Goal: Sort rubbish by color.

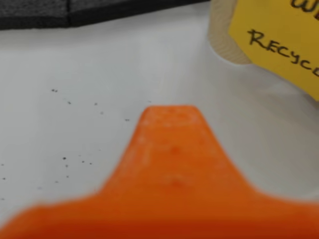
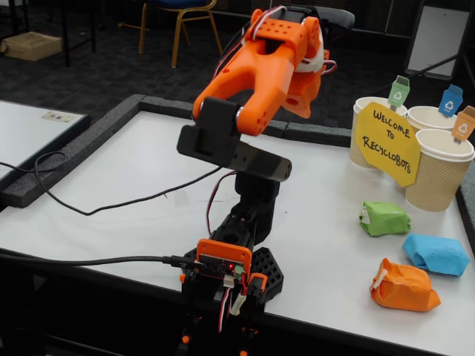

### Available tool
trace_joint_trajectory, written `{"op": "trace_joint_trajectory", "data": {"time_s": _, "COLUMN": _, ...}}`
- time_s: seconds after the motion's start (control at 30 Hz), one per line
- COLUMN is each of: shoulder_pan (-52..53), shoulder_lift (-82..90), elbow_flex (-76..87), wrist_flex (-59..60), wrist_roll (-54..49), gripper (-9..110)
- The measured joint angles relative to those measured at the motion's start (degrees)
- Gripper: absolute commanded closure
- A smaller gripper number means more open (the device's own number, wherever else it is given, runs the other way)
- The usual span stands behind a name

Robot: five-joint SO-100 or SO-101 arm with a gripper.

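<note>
A white surface (image 2: 133, 170) fills the middle of the fixed view, edged along its far and left sides by dark grey foam strips (image 2: 67, 152), with a black cable (image 2: 89, 208) trailing across its left part. At the upper right of that frame stand three ribbed tan paper cups (image 2: 444, 172) with small green, blue and orange tags, and a yellow sign (image 2: 387, 142) reading "Welcome to Recyclobots" leans in front of them. A yellow-framed chair (image 2: 182, 18) stands on dark carpet at the top, and the wrist view shows the sign (image 1: 279, 35) at its upper right corner.
</note>
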State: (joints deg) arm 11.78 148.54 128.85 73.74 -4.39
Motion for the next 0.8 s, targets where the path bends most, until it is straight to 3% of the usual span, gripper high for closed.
{"op": "trace_joint_trajectory", "data": {"time_s": 0.8, "shoulder_pan": 13.97, "shoulder_lift": 0.00, "elbow_flex": 0.00, "wrist_flex": 0.00, "wrist_roll": 0.00, "gripper": 90}}
